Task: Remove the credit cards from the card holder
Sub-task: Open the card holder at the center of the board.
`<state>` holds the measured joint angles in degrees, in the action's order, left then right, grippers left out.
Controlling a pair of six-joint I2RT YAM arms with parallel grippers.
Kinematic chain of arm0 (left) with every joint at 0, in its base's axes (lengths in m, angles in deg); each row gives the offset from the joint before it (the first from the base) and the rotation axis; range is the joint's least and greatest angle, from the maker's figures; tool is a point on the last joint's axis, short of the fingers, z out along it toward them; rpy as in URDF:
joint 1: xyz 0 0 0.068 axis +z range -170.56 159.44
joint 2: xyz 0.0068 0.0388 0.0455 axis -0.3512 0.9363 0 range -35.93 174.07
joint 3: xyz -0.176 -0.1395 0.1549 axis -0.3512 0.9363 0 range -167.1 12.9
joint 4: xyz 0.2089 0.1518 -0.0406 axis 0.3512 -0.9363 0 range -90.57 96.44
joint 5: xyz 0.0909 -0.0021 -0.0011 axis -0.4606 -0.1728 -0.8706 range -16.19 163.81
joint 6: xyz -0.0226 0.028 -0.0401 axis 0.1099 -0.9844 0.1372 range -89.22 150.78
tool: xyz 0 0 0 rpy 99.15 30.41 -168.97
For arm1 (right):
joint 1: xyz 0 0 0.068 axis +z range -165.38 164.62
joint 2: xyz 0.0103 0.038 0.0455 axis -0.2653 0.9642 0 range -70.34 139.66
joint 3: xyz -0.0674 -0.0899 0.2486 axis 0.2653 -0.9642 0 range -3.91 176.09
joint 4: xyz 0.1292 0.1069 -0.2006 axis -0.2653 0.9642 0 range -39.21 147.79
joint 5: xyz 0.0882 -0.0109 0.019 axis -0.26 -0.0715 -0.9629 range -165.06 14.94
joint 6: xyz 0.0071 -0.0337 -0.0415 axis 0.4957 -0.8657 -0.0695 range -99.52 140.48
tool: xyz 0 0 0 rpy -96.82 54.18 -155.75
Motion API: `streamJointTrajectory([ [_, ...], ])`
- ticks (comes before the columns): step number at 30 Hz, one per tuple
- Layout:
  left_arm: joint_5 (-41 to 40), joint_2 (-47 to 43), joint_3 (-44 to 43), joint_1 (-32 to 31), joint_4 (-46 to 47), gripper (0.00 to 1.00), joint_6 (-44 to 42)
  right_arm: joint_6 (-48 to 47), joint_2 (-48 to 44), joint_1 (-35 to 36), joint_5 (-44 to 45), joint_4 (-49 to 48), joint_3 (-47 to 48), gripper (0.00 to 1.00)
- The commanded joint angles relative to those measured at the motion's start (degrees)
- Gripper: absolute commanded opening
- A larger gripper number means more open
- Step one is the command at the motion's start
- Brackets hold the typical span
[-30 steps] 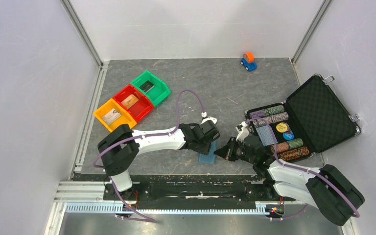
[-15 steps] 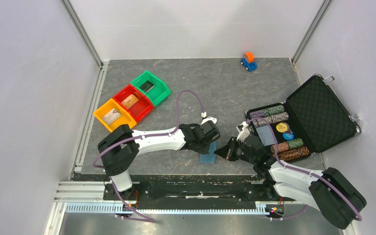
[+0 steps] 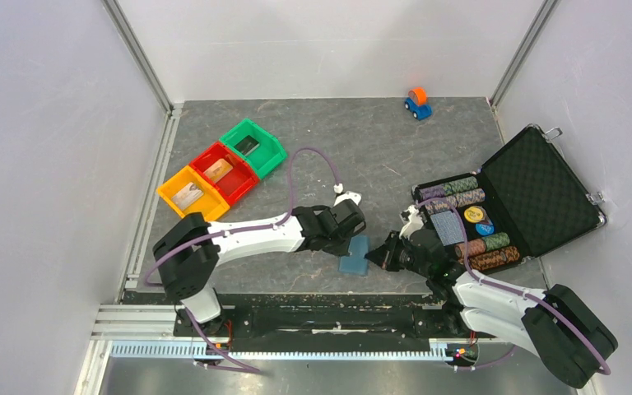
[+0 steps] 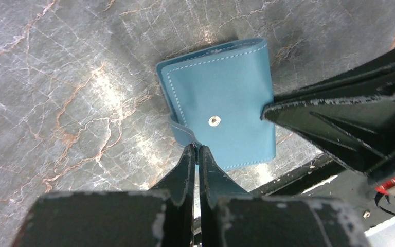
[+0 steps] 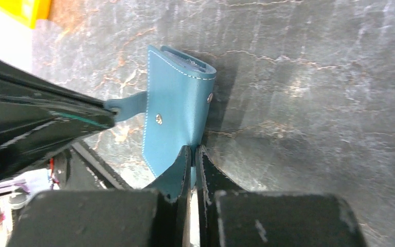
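The card holder (image 3: pixel 352 257), a slate blue wallet, lies folded on the table near the front edge, between my two grippers. Its snap strap (image 5: pixel 129 106) sticks out from one side. My left gripper (image 4: pixel 196 150) is shut on the end of that strap (image 4: pixel 184 136). My right gripper (image 5: pixel 191 152) is shut on the opposite edge of the card holder (image 5: pixel 175 110). At the open end of the fold only thin layered edges (image 5: pixel 191 63) show. A whitish credit card (image 3: pixel 188 196) lies in the yellow bin and a tan one (image 3: pixel 218 170) in the red bin.
Yellow (image 3: pixel 172 186), red (image 3: pixel 200 162) and green (image 3: pixel 269 141) bins stand in a row at the back left. An open black case (image 3: pixel 535 191) with poker chips sits at the right, close to my right arm. A small toy car (image 3: pixel 416 102) is at the far back.
My left gripper has closed on the strap of the card holder. The left arm and the card holder have shifted slightly. The right gripper has stayed shut on the card holder's edge.
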<state>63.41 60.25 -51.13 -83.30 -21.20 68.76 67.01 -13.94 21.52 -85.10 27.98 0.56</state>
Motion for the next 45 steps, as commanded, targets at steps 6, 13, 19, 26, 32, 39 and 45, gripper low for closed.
streamJointTrajectory([
  [6,0.03,-6.85,5.03,2.41,2.40,0.02,3.76,-9.80,1.15,-0.06,6.55,8.30,7.19,0.00],
  [13,9.60,-11.65,15.15,7.30,14.55,0.02,7.05,-13.13,1.33,0.09,9.56,17.15,13.18,0.39],
  [19,16.29,-12.43,20.46,10.24,22.33,0.02,8.69,-11.88,2.20,2.71,13.39,21.67,16.01,0.60],
  [26,18.20,-12.86,22.97,11.49,24.56,0.02,8.38,-10.35,6.68,11.58,21.29,24.99,20.46,0.86],
  [32,18.13,-13.55,24.41,11.85,24.56,0.02,8.34,-9.47,12.47,18.59,27.41,27.61,24.58,0.91],
  [39,17.26,-14.87,25.55,11.81,23.99,0.02,8.25,-7.73,16.53,23.31,31.46,27.91,26.44,0.97],
  [45,17.04,-15.64,25.70,11.85,23.37,0.02,8.17,-7.07,19.77,25.89,36.67,30.24,28.10,0.96],
])
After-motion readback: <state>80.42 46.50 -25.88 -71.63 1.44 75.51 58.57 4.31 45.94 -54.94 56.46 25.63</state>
